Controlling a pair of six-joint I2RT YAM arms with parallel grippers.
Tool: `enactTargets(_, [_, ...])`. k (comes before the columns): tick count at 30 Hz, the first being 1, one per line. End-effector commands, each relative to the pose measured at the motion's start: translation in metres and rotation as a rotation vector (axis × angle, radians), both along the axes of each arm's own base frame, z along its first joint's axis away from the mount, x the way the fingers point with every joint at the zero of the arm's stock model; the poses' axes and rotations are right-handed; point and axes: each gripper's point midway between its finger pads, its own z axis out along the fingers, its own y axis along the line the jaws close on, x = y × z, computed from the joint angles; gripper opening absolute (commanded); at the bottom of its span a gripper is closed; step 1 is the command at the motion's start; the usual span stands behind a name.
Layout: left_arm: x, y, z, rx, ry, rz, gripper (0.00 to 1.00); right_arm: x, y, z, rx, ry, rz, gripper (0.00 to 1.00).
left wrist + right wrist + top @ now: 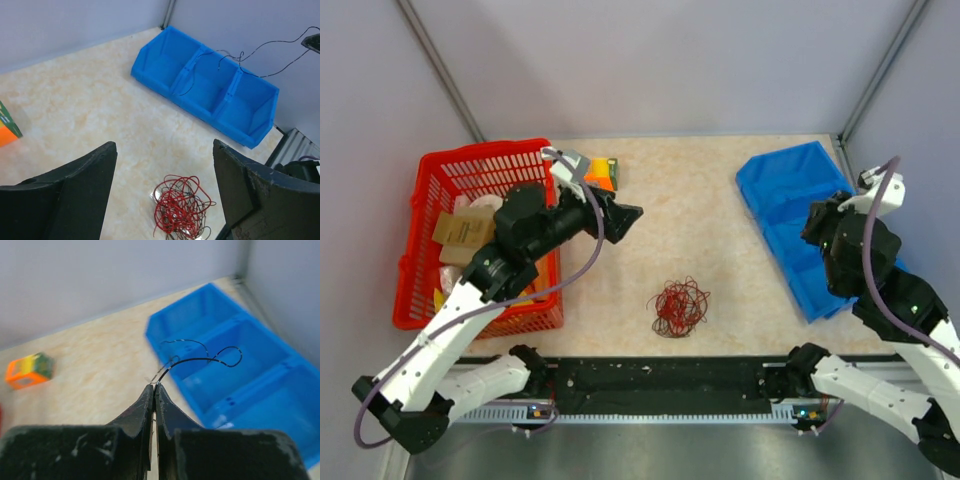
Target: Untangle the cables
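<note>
Grey walls, beige bench (720,200). Over the blue bin (790,200) at its right edge, the right gripper (154,387) pinches one black cable (200,359), likely for sorting. The left gripper (164,145) gapes empty, facing the cables (678,307) near the front edge.

tangled cables (679,308), red and dark, wiry clump

The basket (450,180) sits at the left of the surface (720,250), the three-compartment bin (780,190) at the right. The cables (678,307) lie between them, nearer the front edge. A small box (603,173) stands near the basket's far right corner. A single cable (195,359) hangs over the bin.
</note>
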Motion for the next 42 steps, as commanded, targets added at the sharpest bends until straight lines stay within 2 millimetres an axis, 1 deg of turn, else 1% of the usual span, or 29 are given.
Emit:
enactTargets(1, [-0.003,0.011,0.032,0.018,-0.21,0.002,0.82,-0.011,-0.087,-0.001,-0.155,0.056,-0.417,0.0])
enactTargets(4, [-0.004,0.014,0.014,0.052,-0.243,0.0,0.81,-0.011,-0.112,-0.006,-0.132,0.093,-0.492,0.0])
enactTargets(7, [-0.01,0.013,-0.001,0.071,-0.26,-0.028,0.81,-0.004,-0.127,-0.014,-0.124,0.14,-0.531,0.0])
enactTargets(8, [-0.012,0.012,-0.004,0.078,-0.262,-0.038,0.81,-0.001,-0.129,-0.016,-0.118,0.156,-0.534,0.0])
enactTargets(10, [-0.018,0.009,-0.002,0.094,-0.288,-0.054,0.81,0.004,-0.131,-0.022,-0.103,0.184,-0.542,0.0])
enactTargets(13, [-0.025,0.007,0.0,0.094,-0.308,-0.073,0.81,0.003,-0.134,-0.028,-0.077,0.186,-0.568,0.0])
enactTargets(15, [-0.027,0.007,0.0,0.102,-0.319,-0.065,0.81,0.006,-0.135,-0.033,-0.078,0.191,-0.573,0.0])
enactTargets(18, [-0.027,0.008,-0.002,0.113,-0.322,-0.043,0.81,0.018,-0.135,-0.052,-0.074,0.243,-0.567,0.0])
enactTargets(20, [-0.029,0.006,-0.002,0.112,-0.322,-0.048,0.8,0.02,-0.135,-0.064,-0.048,0.266,-0.567,0.0])
enactTargets(22, [-0.03,0.006,-0.001,0.11,-0.324,-0.047,0.8,0.017,-0.137,-0.078,-0.008,0.272,-0.603,0.0])
enactTargets(25, [-0.029,0.007,-0.003,0.131,-0.338,-0.037,0.8,0.008,-0.141,-0.093,0.059,0.257,-0.654,0.0])
enactTargets(27, [-0.029,0.006,-0.004,0.138,-0.341,-0.035,0.8,0.0,-0.147,-0.102,0.057,0.265,-0.687,0.0])
enactTargets(29, [-0.03,0.007,-0.003,0.139,-0.342,-0.028,0.8,-0.011,-0.158,-0.105,0.027,0.269,-0.748,0.0])
enactTargets(31, [-0.033,0.007,-0.001,0.133,-0.348,-0.031,0.8,-0.023,-0.167,-0.101,-0.005,0.26,-0.805,0.0])
enactTargets(33, [-0.034,0.007,-0.002,0.136,-0.353,-0.031,0.8,-0.03,-0.171,-0.096,-0.022,0.243,-0.821,0.0])
enactTargets(35, [-0.033,0.007,-0.002,0.14,-0.358,-0.021,0.8,-0.033,-0.172,-0.094,-0.037,0.245,-0.824,0.0])
enactTargets(39, [-0.035,0.004,-0.003,0.138,-0.348,-0.035,0.8,-0.038,-0.172,-0.099,-0.034,0.246,-0.82,0.0])
enactTargets(42, [-0.035,0.004,-0.004,0.144,-0.353,-0.03,0.8,-0.038,-0.166,-0.101,-0.011,0.237,-0.782,0.0])
